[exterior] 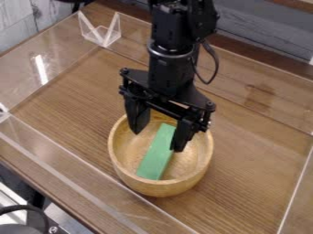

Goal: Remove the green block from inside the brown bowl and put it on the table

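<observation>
Fingers (pixel 138 117) of the gripper (pixel 160 128) were spread wide, pointing straight down, holding nothing. Their tips reached into the brown bowl (pixel 128 169) at lower centre of the frame, one on each side of the upper end of the green block (pixel 158 154); contact could not be judged. The block lay slanted inside the bowl, lower end toward the near rim. The bowl sat on the table (pixel 86 87), with clear walls along its edges

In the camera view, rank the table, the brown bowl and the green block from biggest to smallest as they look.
1. table, fills most of the view
2. brown bowl
3. green block, lying inside the bowl, its upper end partly hidden by the gripper
</observation>
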